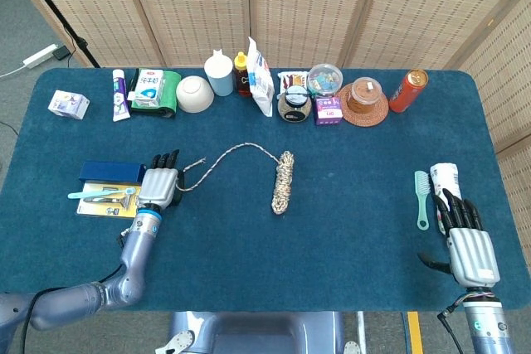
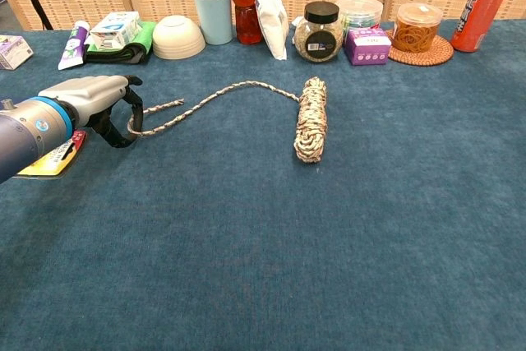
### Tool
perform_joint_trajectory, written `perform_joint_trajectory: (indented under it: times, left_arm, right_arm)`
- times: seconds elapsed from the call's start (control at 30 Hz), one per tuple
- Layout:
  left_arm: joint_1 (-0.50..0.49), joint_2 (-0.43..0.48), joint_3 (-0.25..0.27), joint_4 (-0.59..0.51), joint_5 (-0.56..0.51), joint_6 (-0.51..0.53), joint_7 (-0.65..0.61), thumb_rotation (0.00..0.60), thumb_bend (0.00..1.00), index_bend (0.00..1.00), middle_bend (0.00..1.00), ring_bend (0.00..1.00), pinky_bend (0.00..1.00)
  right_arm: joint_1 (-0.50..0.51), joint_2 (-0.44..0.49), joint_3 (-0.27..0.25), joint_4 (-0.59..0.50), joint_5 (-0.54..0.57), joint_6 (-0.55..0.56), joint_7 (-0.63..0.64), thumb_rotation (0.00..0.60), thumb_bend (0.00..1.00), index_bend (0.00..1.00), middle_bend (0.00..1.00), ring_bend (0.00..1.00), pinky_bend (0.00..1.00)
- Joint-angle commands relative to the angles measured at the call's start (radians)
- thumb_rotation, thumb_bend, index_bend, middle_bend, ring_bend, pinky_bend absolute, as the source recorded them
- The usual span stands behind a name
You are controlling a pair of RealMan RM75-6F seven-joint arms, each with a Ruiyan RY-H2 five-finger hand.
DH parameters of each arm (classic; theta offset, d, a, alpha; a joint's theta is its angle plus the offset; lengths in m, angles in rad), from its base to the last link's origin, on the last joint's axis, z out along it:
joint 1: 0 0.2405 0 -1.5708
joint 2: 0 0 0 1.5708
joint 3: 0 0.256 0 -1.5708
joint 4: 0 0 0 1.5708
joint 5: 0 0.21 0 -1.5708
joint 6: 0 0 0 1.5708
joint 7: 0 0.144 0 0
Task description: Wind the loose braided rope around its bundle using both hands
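The braided rope bundle (image 1: 284, 181) (image 2: 311, 119) lies lengthwise at the table's middle. Its loose tail (image 1: 236, 150) (image 2: 215, 94) arcs from the bundle's far end toward the left and doubles back in a bend beside my left hand (image 1: 160, 181) (image 2: 97, 98). That hand is palm down, its index finger curled down and pinching the bend with the thumb, the other fingers stretched forward. The frayed rope end (image 2: 176, 104) sticks out just past it. My right hand (image 1: 470, 242) hovers above the table near the front right edge, fingers apart, holding nothing; the chest view does not show it.
A back row holds a toothpaste tube (image 1: 120, 94), white bowl (image 1: 195, 94), blue cup (image 1: 220, 74), sauce bottle (image 1: 242, 74), jars (image 1: 294, 104) and a red can (image 1: 407, 90). A blue box (image 1: 109, 172) and toothbrush card lie left of my left hand. A green comb (image 1: 422, 199) and white tube (image 1: 446, 180) lie by my right.
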Motion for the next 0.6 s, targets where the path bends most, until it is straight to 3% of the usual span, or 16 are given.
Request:
perform_joint_trajectory:
  times: [0.03, 0.6]
  left_arm:
    - [0.007, 0.022, 0.001, -0.023, 0.015, 0.014, -0.004, 0.6, 0.41, 0.58, 0.0, 0.0, 0.0]
    - [0.061, 0.244, -0.006, -0.25, 0.103, 0.08, -0.056, 0.6, 0.41, 0.59, 0.0, 0.0, 0.0]
  right_arm:
    - [0.0, 0.0, 0.0, -0.001, 0.0, 0.0, -0.002, 0.6, 0.0, 0.0, 0.0, 0.0, 0.0]
    - [0.039, -0.011, -0.028, 0.0, -0.079, -0.046, -0.017, 0.6, 0.0, 0.0, 0.0, 0.0, 0.0]
